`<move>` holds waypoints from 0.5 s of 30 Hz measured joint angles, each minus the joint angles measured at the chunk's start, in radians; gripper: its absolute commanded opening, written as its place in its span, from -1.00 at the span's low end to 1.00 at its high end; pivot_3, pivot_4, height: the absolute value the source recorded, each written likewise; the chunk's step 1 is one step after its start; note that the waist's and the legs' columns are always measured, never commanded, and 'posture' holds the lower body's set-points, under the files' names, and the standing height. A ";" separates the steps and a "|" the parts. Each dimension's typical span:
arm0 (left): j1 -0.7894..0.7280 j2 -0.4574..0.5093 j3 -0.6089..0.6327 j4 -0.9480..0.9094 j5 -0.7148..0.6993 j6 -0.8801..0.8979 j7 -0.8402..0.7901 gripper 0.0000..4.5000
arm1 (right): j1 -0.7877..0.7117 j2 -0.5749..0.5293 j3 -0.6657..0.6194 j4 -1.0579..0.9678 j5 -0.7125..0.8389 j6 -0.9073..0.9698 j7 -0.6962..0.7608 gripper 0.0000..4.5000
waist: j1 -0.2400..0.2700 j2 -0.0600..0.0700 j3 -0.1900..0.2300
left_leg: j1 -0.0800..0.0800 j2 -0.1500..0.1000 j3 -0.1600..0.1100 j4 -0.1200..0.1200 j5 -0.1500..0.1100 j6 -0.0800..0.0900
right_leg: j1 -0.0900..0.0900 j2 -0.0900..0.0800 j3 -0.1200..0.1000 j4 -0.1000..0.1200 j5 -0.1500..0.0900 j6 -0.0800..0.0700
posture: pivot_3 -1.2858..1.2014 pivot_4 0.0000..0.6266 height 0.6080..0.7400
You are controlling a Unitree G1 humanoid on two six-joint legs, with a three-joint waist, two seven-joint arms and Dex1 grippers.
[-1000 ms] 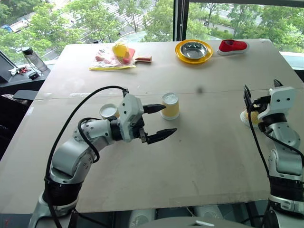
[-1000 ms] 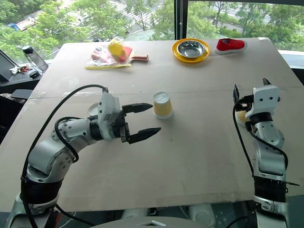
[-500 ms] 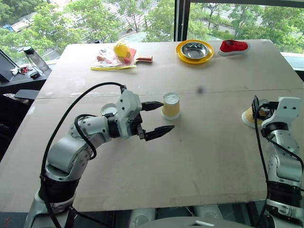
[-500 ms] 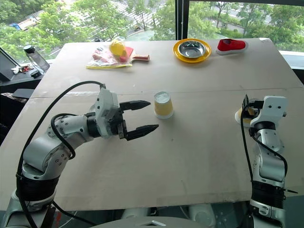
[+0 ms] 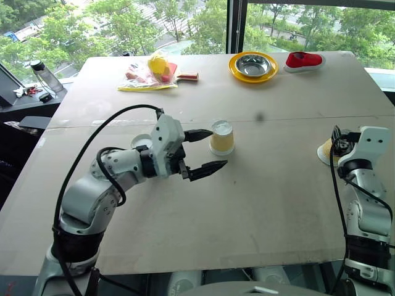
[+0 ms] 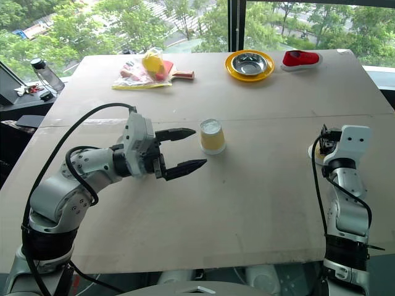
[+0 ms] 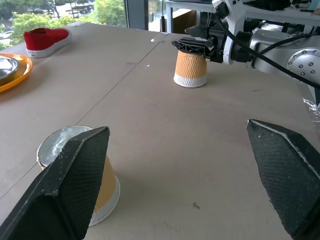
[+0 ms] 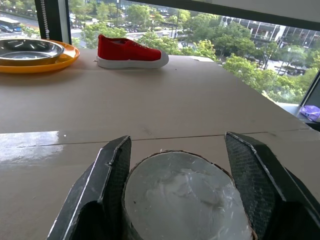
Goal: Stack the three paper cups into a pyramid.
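Your right gripper (image 8: 175, 200) has its fingers (image 8: 107, 185) pressed to both sides of the far-right cup (image 7: 190, 67), which stands upside down on the table (image 5: 278, 203); judged a grasp to lift it toward the others. Your left gripper (image 5: 205, 151) is spread wide and holds nothing, its jaws just beside the centre cup (image 5: 221, 137), likely ready to steady it. The third cup (image 5: 141, 143) sits behind that wrist, mostly hidden. All cups stand apart, so the pyramid is not yet begun.
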State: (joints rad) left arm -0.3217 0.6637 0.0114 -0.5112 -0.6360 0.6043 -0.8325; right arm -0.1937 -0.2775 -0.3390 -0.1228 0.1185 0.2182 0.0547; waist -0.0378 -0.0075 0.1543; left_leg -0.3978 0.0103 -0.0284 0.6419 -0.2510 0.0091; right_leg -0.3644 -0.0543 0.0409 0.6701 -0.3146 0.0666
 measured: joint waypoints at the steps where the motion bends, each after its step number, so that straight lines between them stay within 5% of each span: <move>1: -0.001 0.000 0.000 0.000 0.000 0.000 0.000 1.00 | 0.002 0.000 0.000 -0.002 0.000 0.000 0.002 -0.03 | 0.000 0.000 0.000 | 0.000 0.000 0.000 0.000 0.000 0.000 | 0.000 0.000 0.000 0.000 0.000 0.000 | 0.03 -0.52 1.00; 15: 0.013 0.005 0.003 -0.009 0.000 0.012 0.020 1.00 | -0.095 -0.023 0.184 -0.005 0.031 -0.008 0.181 -0.03 | -0.003 0.000 0.000 | 0.000 0.000 0.000 0.000 0.000 0.000 | 0.000 0.000 0.000 0.001 0.000 0.000 | 0.03 -0.52 1.00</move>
State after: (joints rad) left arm -0.3085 0.6692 0.0147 -0.5204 -0.6358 0.6164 -0.8120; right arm -0.2885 -0.3008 -0.1547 -0.1278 0.1494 0.2101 0.2354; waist -0.0405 -0.0075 0.1543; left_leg -0.3976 0.0105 -0.0283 0.6420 -0.2511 0.0092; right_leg -0.3647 -0.0539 0.0409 0.6706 -0.3146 0.0665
